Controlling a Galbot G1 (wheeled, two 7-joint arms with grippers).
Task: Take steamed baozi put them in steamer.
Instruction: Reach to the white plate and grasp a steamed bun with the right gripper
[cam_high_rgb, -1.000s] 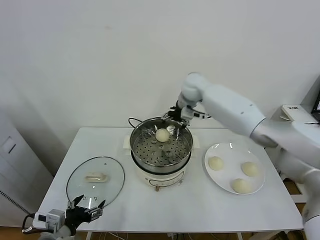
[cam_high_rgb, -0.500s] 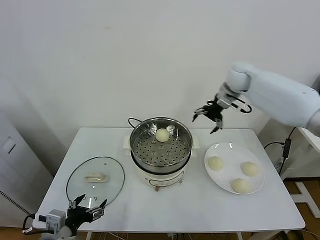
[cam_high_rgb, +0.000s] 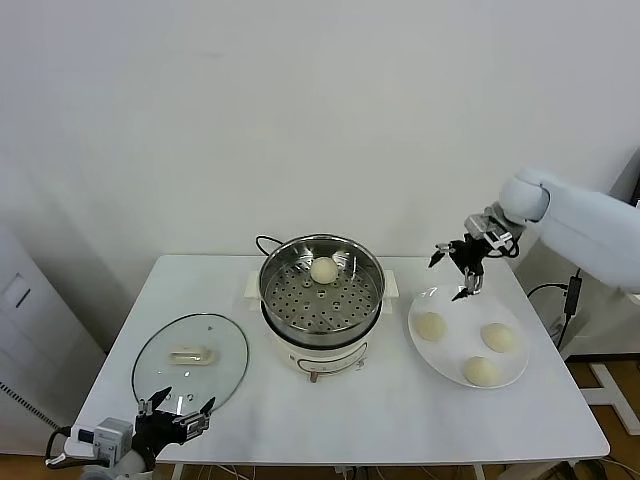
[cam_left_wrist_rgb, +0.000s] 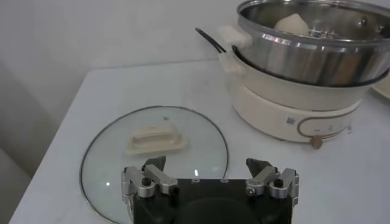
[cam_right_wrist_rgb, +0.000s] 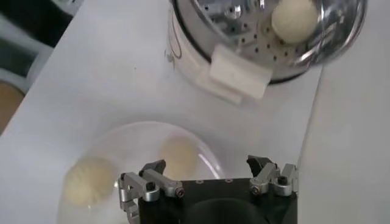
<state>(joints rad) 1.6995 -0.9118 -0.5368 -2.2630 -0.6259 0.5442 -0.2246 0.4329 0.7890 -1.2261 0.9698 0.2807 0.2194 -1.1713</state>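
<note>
My right gripper (cam_high_rgb: 460, 270) hangs spread and empty above the plate's (cam_high_rgb: 515, 378) far edge; one baozi (cam_high_rgb: 324, 269) sits in the steamer (cam_high_rgb: 290, 312), whose label looks illegible; left gripper (cam_high_rgb: 170, 420) spread by the table's (cam_high_rgb: 400, 420) near-left corner

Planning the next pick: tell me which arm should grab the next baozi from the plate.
Right. The right gripper hangs open above the plate holding three baozi. The left gripper sits open at the table's near left corner by the glass lid, with the steamer between.
</note>
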